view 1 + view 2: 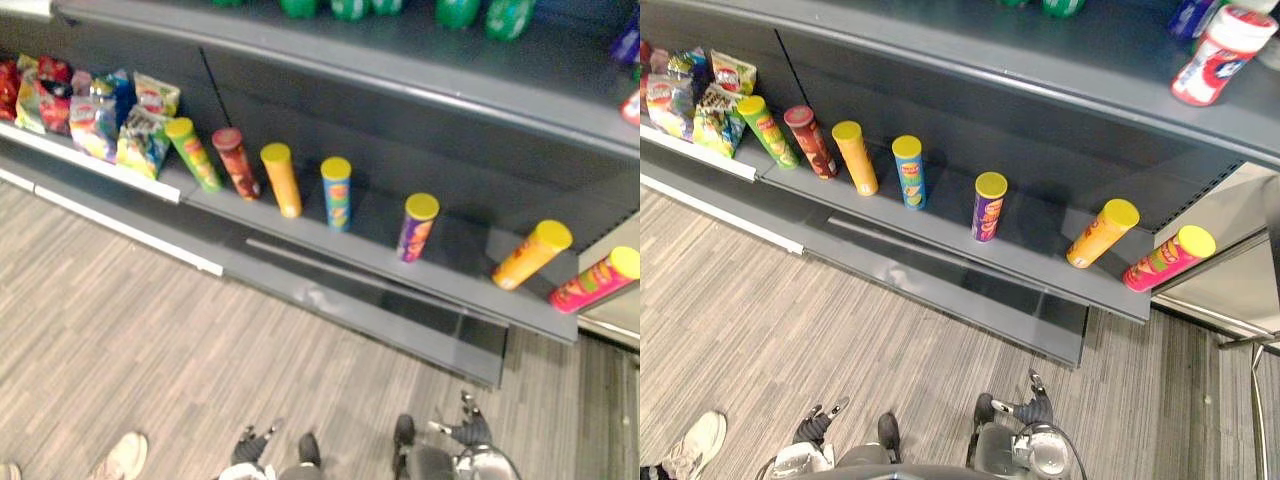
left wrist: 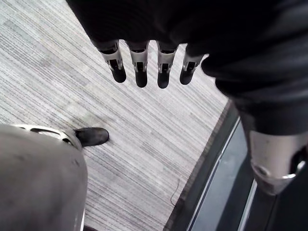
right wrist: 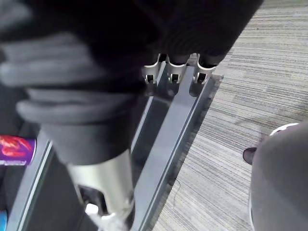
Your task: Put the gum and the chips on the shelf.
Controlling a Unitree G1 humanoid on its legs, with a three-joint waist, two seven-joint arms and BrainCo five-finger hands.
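Several chip cans, most with yellow lids, stand along the grey shelf: green, dark red, orange, blue and purple. Further right an orange can and a pink can stand upright. A white and red tub sits on the upper shelf. My left hand hangs low over the floor, fingers straight, holding nothing. My right hand hangs by the shelf's base, fingers relaxed and empty.
Colourful chip bags fill the shelf's left section. Green bottles stand on the upper shelf. A person's light shoe rests on the striped grey floor at my left. The shelf's base plinth runs along the floor ahead.
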